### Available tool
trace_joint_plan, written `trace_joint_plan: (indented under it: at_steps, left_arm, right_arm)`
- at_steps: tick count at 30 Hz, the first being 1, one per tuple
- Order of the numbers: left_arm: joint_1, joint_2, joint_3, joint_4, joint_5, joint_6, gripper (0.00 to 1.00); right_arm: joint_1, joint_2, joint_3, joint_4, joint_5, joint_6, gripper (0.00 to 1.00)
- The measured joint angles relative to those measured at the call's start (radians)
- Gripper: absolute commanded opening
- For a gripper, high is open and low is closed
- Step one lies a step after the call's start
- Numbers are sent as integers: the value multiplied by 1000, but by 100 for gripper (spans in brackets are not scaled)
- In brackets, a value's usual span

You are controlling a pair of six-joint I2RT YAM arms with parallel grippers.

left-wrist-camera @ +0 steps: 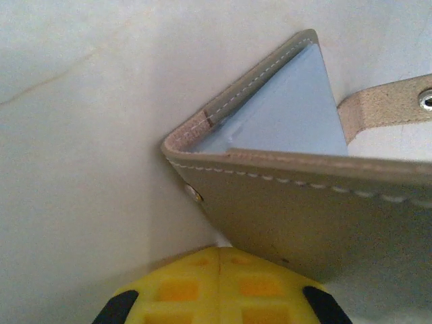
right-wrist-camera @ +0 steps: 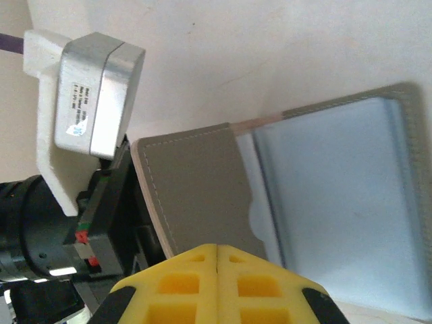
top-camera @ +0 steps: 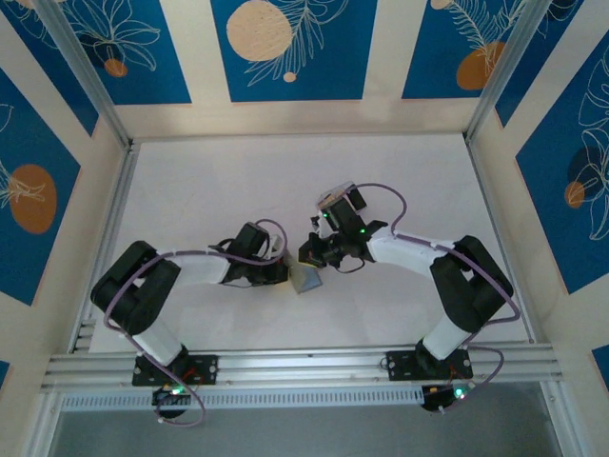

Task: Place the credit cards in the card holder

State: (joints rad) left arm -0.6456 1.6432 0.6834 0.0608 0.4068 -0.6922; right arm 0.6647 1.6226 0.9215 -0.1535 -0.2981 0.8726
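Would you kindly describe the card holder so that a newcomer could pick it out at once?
On the white table, look near its middle, where the left pincer and right pincer nearly meet. The card holder sits between them: a small opened folding wallet, grey outside with pale stitching. Nothing else nearby has its pale-blue lining and tan snap strap.

Our two arms, left (top-camera: pixel 195 269) and right (top-camera: pixel 409 249), wear white shells over black joints, with purple cables (top-camera: pixel 405 205) looping along them and green lamps (top-camera: pixel 363 231) glowing. We see yellow, waffle-moulded fingers (left-wrist-camera: pixel 175 291) on the left hand (left-wrist-camera: pixel 219 287) and right hand (right-wrist-camera: pixel 217 283). A silver-and-white camera block (right-wrist-camera: pixel 98 94) carries a small label.
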Motion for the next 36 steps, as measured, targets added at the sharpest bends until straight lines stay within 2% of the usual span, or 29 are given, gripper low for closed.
trace_joint_plan:
  at_steps: [4, 10, 15, 18, 23, 26, 30, 36]
  left_arm:
    - [-18, -3, 0, 7, -31, -8, 3]
    - [0, -87, -32, -56, -125, -36, 13]
    - [26, -230, -76, -181, -227, -61, 15]
    - [50, -340, -85, -267, -282, -69, 15]
    - [132, -486, -89, -370, -304, -62, 16]
    - [141, -488, -62, -414, -294, -41, 15]
    - [140, -440, -13, -420, -248, -12, 10]
    - [114, -306, 30, -356, -170, -4, 6]
  right_arm:
    - [10, 36, 0, 35, -26, 13, 4]
    - [32, 77, 4, 64, -45, 26, 8]
    - [50, 96, 23, 61, -46, 27, 9]
    - [66, 115, 52, 58, -42, 25, 13]
    - [111, 181, 127, 40, -23, 20, 16]
    - [133, 248, 176, 30, -13, 13, 7]
    - [141, 294, 190, 5, -2, -5, 4]
    - [140, 285, 202, -73, 40, -28, 3]
